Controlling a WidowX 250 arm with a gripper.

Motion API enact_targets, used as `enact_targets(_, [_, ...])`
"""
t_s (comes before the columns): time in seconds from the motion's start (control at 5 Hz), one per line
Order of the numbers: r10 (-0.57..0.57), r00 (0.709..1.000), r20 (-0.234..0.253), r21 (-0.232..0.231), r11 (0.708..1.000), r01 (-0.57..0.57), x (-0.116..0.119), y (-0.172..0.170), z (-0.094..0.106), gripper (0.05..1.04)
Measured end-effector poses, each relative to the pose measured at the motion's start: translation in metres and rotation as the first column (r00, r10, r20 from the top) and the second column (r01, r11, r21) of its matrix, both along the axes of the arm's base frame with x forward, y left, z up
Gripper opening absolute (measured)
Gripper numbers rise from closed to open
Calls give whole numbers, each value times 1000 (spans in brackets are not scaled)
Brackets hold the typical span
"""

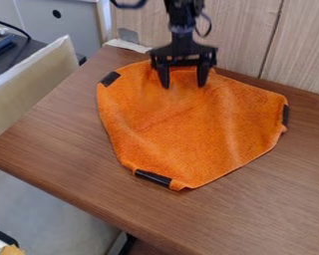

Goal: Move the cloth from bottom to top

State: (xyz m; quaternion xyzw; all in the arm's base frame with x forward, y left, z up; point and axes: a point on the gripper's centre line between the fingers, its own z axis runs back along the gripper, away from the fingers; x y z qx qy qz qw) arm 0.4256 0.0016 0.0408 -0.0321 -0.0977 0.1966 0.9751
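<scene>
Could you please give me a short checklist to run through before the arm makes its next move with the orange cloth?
1. Hand over the cloth: ok, at its top part, near the wall.
2. Fingers apart: ok, with orange fabric seen between them.
3. Fingertips touching the fabric: cannot tell from this angle.
4. Cloth smooth: not ok, soft creases run across it.
5. Cloth's bottom end on the table: ok, short of the near edge.
6. Black strip at lower left away from the hand: ok, at the opposite end of the cloth.
</scene>
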Motion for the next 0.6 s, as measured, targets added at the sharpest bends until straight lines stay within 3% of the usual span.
enact_targets(0.4, [12, 993, 114, -30, 1000, -8, -20, -5, 63, 999])
enact_targets(0.6, [18, 990, 136, -30, 999, -14, -34, -2, 82, 999])
